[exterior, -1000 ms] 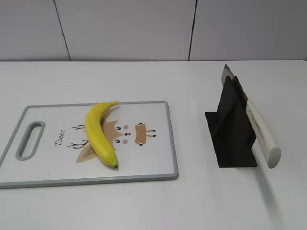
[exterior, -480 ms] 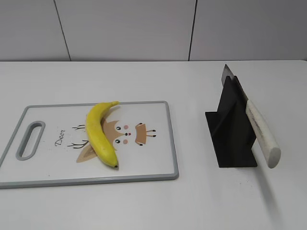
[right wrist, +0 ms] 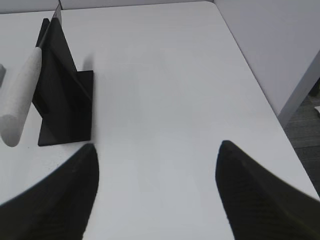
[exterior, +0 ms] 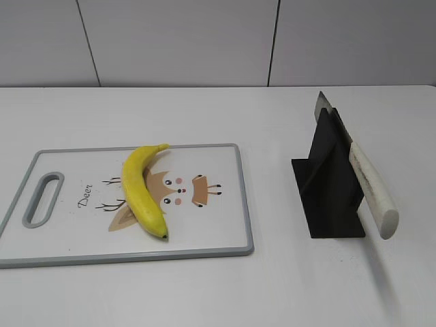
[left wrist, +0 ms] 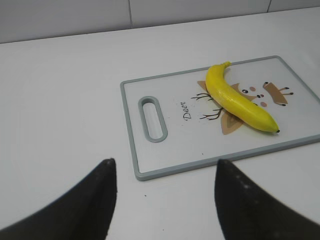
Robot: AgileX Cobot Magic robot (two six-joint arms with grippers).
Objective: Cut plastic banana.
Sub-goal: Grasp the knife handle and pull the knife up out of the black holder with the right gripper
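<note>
A white cutting board (exterior: 204,231) with a grey rim is lying flat on the left half of the white table (exterior: 204,109); its oval handle slot (exterior: 42,198) is sitting at the left end, and a cartoon deer print (exterior: 178,191) with the word "Deer" is showing on its face; the plastic banana (exterior: 141,189) is resting whole on the board, near the board's middle, its stem pointing to the far side and its dark tip to the near side, its curve bulging toward the handle slot and partly covering the print. In the left wrist view the left gripper (left wrist: 162,197) is hovering over bare table to the left of the board, near its handle end, its two dark fingers (left wrist: 85,205) standing well apart and gripping nothing; the banana (left wrist: 238,99) is lying well away from them. To the right, well apart from the board, a black knife stand (exterior: 328,184) is standing on the table; a knife (exterior: 361,174) is leaning in it, its white handle (exterior: 372,191) sloping down toward the near right and its blade tip poking out at the far top. In the right wrist view the right gripper (right wrist: 157,192) is hanging over bare table to the right of the stand (right wrist: 62,90), its fingers (right wrist: 255,200) spread wide and empty; the knife handle (right wrist: 20,97) is lying apart from them.
</note>
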